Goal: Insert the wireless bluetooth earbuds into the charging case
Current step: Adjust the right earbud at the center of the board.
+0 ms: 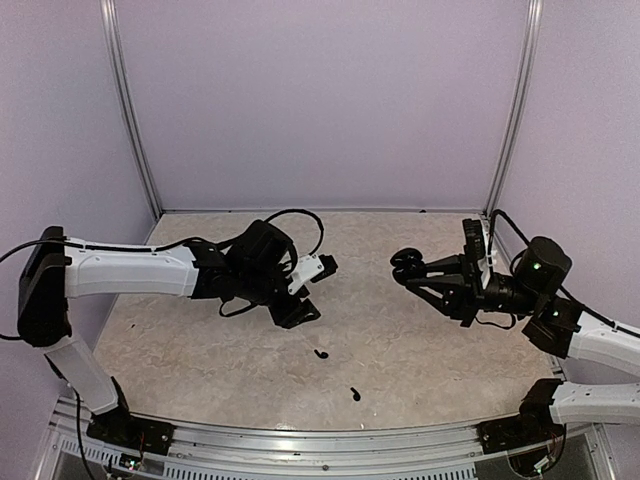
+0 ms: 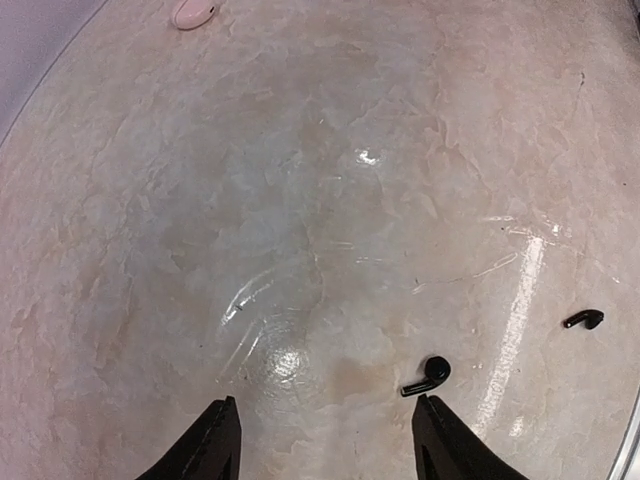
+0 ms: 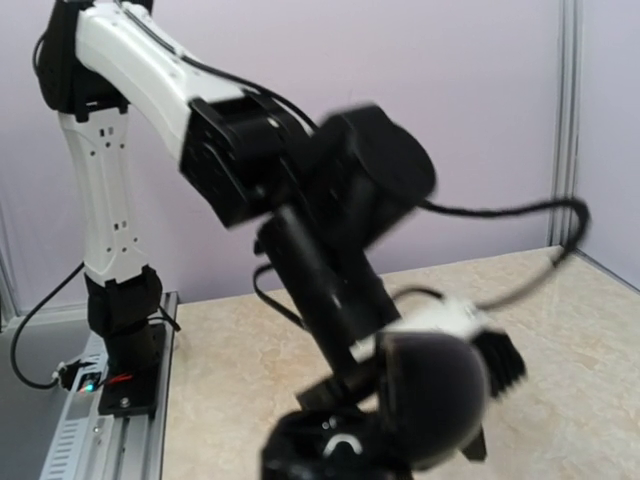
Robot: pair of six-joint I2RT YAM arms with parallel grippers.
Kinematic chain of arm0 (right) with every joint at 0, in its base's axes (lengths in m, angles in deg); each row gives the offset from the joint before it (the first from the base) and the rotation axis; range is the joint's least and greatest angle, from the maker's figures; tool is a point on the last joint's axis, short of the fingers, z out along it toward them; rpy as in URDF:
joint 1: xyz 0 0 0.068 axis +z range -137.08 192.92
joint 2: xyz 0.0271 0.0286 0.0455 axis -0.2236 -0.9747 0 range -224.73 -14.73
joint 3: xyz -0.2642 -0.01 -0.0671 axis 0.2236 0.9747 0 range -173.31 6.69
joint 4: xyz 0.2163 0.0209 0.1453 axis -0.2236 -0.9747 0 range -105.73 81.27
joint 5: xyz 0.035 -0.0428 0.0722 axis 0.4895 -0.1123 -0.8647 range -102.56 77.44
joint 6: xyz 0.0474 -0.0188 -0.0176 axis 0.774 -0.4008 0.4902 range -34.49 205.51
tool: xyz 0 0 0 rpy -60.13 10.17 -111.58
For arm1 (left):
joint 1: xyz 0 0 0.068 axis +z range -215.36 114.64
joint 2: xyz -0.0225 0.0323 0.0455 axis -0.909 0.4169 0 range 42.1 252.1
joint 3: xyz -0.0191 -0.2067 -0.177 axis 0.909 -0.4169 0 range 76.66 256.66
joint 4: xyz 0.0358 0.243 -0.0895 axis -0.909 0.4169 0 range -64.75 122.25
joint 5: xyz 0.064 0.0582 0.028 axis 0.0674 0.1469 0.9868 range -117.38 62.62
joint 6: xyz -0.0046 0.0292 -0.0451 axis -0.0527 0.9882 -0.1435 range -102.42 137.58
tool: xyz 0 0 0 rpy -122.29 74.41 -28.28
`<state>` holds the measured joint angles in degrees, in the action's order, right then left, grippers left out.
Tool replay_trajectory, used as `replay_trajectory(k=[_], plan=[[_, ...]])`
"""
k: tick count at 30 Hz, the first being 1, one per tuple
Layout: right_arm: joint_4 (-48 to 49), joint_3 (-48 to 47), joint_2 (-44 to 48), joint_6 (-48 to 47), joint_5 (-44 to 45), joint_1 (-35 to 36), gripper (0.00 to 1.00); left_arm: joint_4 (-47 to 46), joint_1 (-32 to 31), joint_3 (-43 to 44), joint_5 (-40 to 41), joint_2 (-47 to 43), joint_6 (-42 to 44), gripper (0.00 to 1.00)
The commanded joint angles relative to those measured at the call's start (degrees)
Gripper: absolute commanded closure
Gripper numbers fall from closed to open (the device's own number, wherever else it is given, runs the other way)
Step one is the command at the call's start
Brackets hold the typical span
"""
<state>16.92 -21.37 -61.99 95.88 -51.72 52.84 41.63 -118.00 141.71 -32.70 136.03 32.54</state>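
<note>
Two small black earbuds lie on the table, one [image 1: 321, 353] nearer my left gripper and one [image 1: 354, 393] by the front edge. In the left wrist view the nearer earbud [image 2: 428, 375] sits just ahead of my right-hand fingertip [image 2: 440, 440], and the other earbud [image 2: 583, 319] lies farther right. My left gripper [image 1: 298, 314] [image 2: 325, 440] hovers low over the table, open, with nothing between its fingers. My right gripper [image 1: 418, 272] holds the black charging case [image 1: 405, 264] in the air. The case's lid [image 3: 435, 400] stands open above its base [image 3: 335, 445].
A pale pink round object [image 2: 193, 13] lies far off at the table's edge in the left wrist view. The left arm [image 3: 300, 200] fills most of the right wrist view. An aluminium rail [image 1: 320, 440] runs along the front edge.
</note>
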Motion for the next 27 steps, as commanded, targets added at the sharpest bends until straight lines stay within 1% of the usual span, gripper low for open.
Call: replay_trajectory(k=[1,5,12,14,17,21,27], plan=[[1.69,0.51,1.01,1.05,-0.36,-0.64,1.0,1.13,0.26,3.36,4.32,4.79,-1.3,0.44],[0.48,0.02,1.13,1.05,-0.57,-0.69,1.0,3.42,-0.17,6.45,5.16,11.84,-1.25,0.54],[0.38,-0.54,0.35,1.39,-0.81,-0.7,1.0,4.35,-1.13,9.27,5.89,17.95,-0.79,0.58],[0.28,-0.75,0.1,1.38,-0.92,-0.68,1.0,5.04,-1.49,9.62,6.8,19.07,-0.31,0.59],[0.17,-0.77,-0.01,1.28,-0.9,-0.65,1.0,5.08,-2.13,8.81,6.03,19.51,0.4,0.59],[-0.56,-1.27,-0.19,1.16,-0.92,-0.64,1.0,7.67,-2.83,8.74,6.62,20.44,0.16,0.61],[-1.93,-2.27,-0.2,0.61,-0.95,-0.64,1.0,9.5,-4.13,8.03,4.24,20.26,0.0,0.64]])
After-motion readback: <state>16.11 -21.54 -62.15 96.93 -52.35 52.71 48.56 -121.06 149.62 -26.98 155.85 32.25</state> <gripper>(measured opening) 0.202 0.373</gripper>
